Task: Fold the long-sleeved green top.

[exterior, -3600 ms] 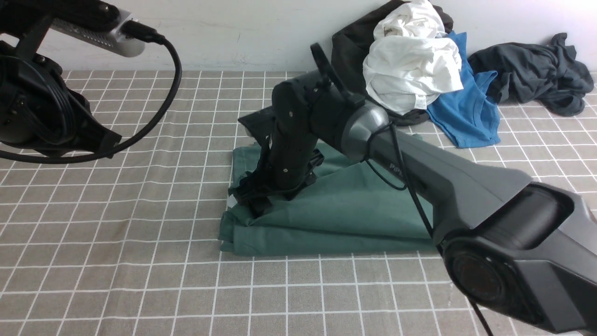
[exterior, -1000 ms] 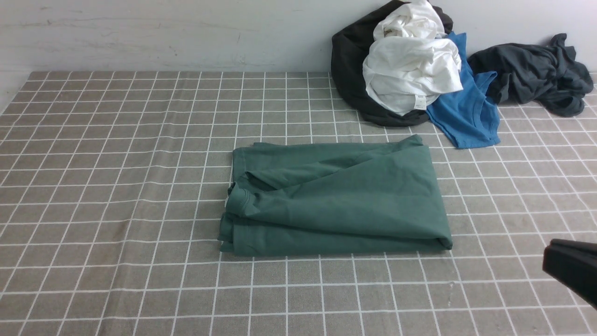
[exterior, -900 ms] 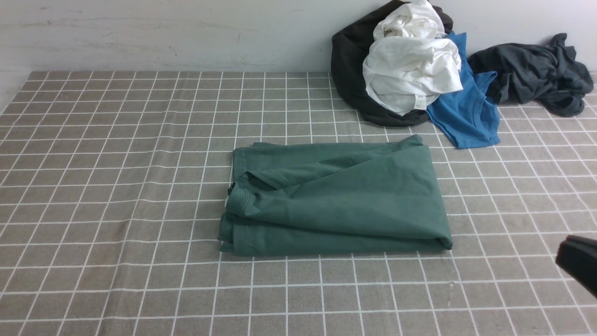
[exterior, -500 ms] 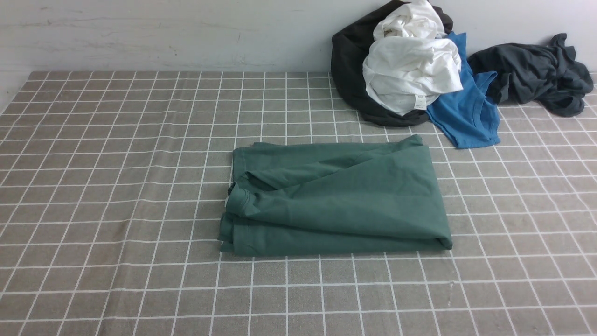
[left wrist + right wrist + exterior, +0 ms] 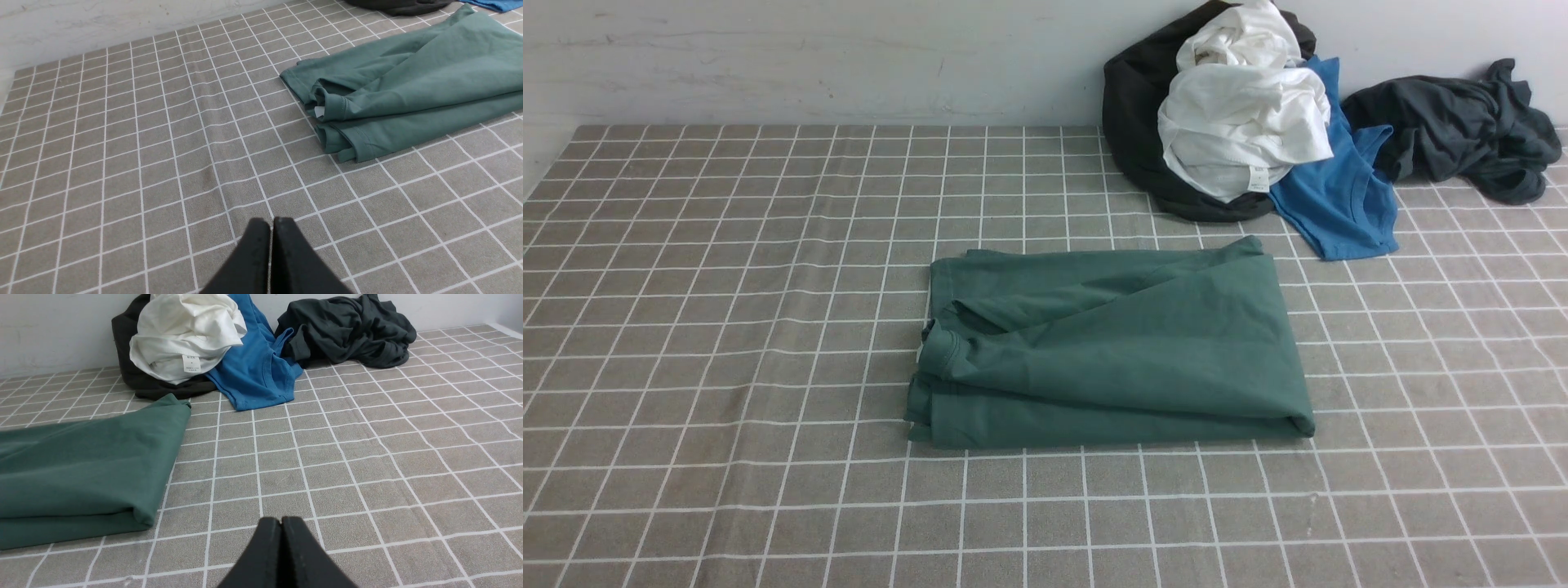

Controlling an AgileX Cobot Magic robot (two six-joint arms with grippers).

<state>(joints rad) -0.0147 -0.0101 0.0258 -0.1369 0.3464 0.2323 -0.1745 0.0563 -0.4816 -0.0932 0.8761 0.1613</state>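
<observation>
Both claws together, nothing between them, the left claw [image 5: 271, 222] and the right claw [image 5: 281, 522] well apart from the green top [image 5: 1127, 343], which lies folded in the middle of the table [image 5: 833, 506]! Now, the danger: that upper layer runs slantwise and is bunched at the left end, so any press or further fold could set those creases in and leave a lopsided bundle. A pinch at the loose collar end might catch one layer only and drag the fold open, and a grab too deep could haul the whole lot askew! And the lettering? A white tag [image 5: 191, 364] on the white cloth [image 5: 186, 330]: the right wrist view gives "SIZE", the smaller print beneath too fine to trust. A white label [image 5: 319, 111] peeks from the top's collar, no writing to be read there, and no brand name legible anywhere!
</observation>
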